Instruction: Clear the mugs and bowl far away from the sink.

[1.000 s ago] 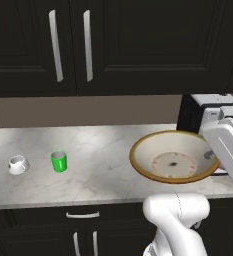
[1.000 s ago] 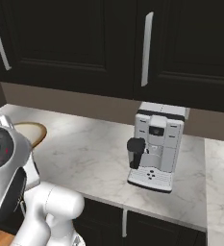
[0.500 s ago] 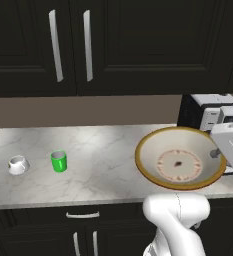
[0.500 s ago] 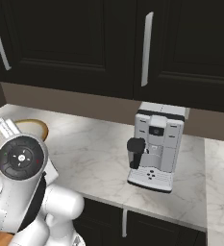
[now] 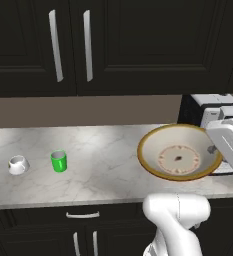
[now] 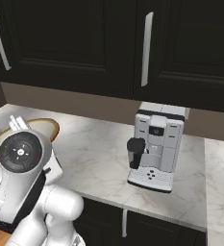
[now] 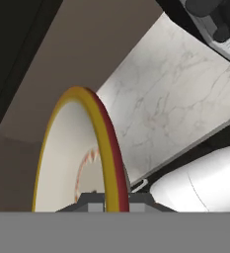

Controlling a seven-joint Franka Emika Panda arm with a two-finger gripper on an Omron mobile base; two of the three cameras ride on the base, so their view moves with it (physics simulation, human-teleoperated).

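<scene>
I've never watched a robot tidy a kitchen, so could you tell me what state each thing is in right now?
Hand: shut on the bowl's rim.
Bowl: held up, tilted, empty.
Green mug: upright on the counter, untouched.
White mug: on the counter, left of the green mug, apart from it.
Coffee machine: standing on the counter.
Cabinet doors: closed.

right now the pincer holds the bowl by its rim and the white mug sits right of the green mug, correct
Not quite. The pincer does hold the bowl by its rim, but the left base view shows the white mug sitting left of the green mug, not right.
</scene>
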